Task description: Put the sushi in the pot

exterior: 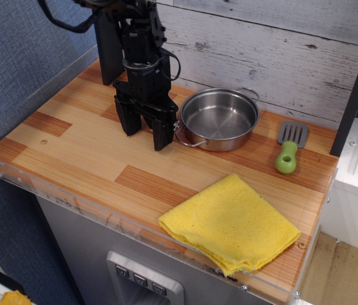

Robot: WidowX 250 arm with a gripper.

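Observation:
The black gripper [146,132] stands low over the wooden counter, just left of the pot, with its fingers apart. Its right finger [164,135] is close to the pot's near wire handle. The pot [219,142] is a shallow shiny steel pot at the back centre, and it looks empty inside. The sushi does not show: I see only wood in the gap between the fingers, so it is either hidden behind the gripper or out of view.
A grey spatula with a green handle [287,155] lies right of the pot. A folded yellow cloth [230,222] lies at the front right. A clear acrylic rim [71,190] edges the wooden counter [71,146]. A plank wall stands behind.

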